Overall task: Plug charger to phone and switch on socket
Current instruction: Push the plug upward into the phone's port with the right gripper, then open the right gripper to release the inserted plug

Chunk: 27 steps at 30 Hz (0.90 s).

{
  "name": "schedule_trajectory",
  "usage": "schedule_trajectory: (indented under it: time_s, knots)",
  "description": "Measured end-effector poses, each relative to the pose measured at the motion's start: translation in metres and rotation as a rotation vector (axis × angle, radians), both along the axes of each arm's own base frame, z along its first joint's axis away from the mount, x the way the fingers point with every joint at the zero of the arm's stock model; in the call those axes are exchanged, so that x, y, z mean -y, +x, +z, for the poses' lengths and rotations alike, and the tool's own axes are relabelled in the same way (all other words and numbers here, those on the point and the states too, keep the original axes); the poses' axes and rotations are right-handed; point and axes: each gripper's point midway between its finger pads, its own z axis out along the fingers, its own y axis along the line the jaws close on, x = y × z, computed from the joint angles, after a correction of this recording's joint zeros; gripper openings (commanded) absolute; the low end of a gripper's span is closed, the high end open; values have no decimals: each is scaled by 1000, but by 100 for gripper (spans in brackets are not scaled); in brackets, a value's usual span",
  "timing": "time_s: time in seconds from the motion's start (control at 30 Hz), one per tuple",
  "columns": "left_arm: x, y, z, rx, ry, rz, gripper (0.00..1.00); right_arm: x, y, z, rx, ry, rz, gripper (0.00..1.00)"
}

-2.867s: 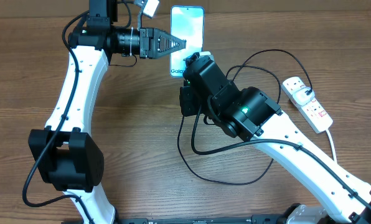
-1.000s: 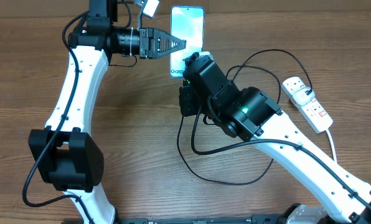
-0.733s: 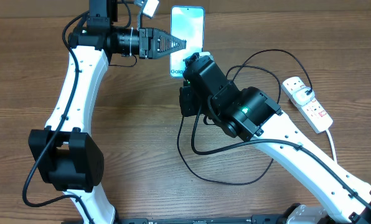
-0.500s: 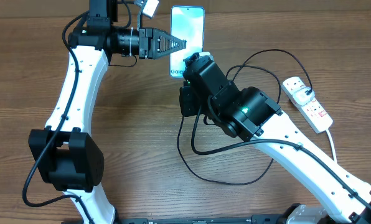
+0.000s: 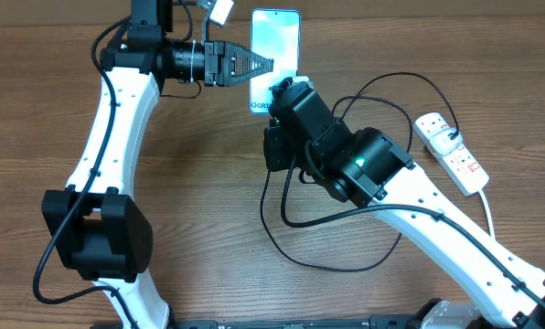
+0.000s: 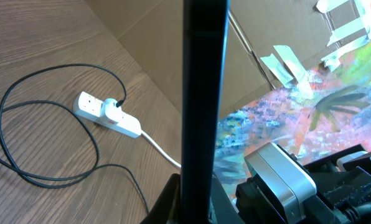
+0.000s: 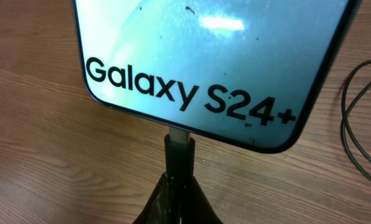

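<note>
The phone is held up over the far middle of the table, its "Galaxy S24+" end toward my right gripper. My left gripper is shut on the phone's left edge, which shows as a dark vertical bar in the left wrist view. My right gripper is shut on the charger's black connector tip, whose metal end meets the phone's bottom edge. The charger cable loops across the table toward the white socket, where a plug sits in it. The socket also shows in the left wrist view.
The socket's thick white cord runs toward the near right. Cable loops lie on the wood between the phone and the socket. A cardboard wall stands behind the table.
</note>
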Motion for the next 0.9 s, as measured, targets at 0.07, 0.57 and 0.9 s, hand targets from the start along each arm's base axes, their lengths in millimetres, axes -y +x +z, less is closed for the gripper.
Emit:
schedule_trajectory:
  time_s: [0.07,0.57,0.9]
  knots:
    - [0,0,0,0,0,0,4,0,0,0,0,0,0,4]
    - [0,0,0,0,-1,0,4,-1,1,2,8,7,0,4]
    - [0,0,0,-1,-1,0,4,-2,2,2,18,1,13,4]
